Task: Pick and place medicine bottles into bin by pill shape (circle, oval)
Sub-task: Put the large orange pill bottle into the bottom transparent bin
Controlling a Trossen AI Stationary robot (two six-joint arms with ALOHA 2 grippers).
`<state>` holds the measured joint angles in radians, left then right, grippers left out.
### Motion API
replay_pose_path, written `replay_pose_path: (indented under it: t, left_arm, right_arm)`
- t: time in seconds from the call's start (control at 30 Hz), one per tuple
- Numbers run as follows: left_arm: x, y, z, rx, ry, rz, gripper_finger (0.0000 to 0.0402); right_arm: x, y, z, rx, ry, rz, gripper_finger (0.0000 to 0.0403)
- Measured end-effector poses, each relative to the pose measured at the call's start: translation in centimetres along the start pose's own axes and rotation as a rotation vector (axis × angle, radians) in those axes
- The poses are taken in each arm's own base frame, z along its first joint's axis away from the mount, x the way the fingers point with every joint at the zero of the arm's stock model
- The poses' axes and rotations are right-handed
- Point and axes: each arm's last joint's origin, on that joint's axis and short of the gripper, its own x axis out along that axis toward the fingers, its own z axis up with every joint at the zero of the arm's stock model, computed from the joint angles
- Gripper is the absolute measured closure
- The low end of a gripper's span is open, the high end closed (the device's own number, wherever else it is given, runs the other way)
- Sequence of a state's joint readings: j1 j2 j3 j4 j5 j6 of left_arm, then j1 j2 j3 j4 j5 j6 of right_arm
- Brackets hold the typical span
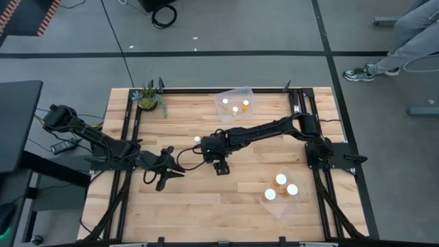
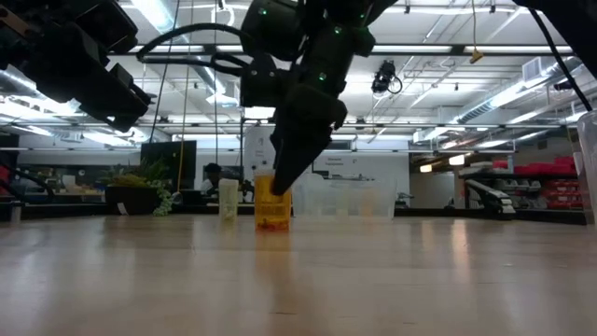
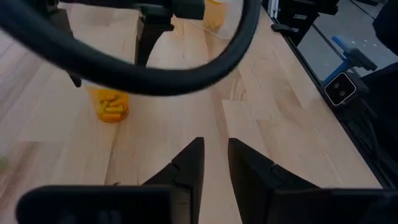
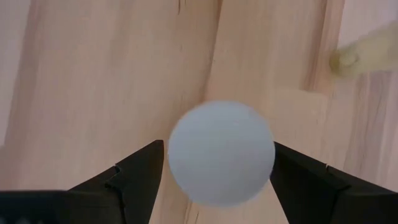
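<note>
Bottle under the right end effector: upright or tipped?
Upright: the bottle stands on its base in the low view, white cap facing the right wrist camera.

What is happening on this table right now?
The right hand, fingers wide open, hangs over one small orange medicine bottle with a round white cap standing mid-table, not gripping it yet. The left hand waits nearby, empty. Two clear plastic bins already hold three bottles each.

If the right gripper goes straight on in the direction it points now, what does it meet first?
Probably the white cap of the medicine bottle: the right gripper points down at it with open jaws either side. How far above the cap it hangs is unclear.
</note>
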<state>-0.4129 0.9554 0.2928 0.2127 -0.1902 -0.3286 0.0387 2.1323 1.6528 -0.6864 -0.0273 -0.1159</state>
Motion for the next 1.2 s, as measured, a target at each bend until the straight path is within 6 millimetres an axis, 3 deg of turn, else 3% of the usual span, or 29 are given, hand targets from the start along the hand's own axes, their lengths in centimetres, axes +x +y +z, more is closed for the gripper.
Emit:
replay_pose_path:
  t: [0.27, 0.57, 0.73, 0.93, 1.2]
  left_arm:
    - [0.0, 0.0, 0.0, 0.0, 0.0, 0.0, 0.0316]
    - [0.0, 0.0, 0.0, 0.0, 0.0, 0.0, 0.0322]
    - [0.0, 0.0, 0.0, 0.0, 0.0, 0.0, 0.0315]
    - [0.0, 0.0, 0.0, -0.001, -0.005, -0.001, 0.0319]
    - [0.0, 0.0, 0.0, -0.001, -0.006, -0.002, 0.032]
  right_arm:
    - [0.4, 0.0, -0.1, -0.008, -0.021, -0.002, 0.0125]
    - [0.4, 0.0, -0.1, -0.019, -0.02, -0.002, 0.0186]
    - [-0.8, 0.4, -0.2, -0.034, -0.007, 0.002, 0.0182]
    - [-2.3, 2.4, -0.3, -0.062, 0.014, 0.054, 0.0178]
    - [-3.5, 7.4, -0.6, -0.131, 0.041, 0.126, 0.0179]
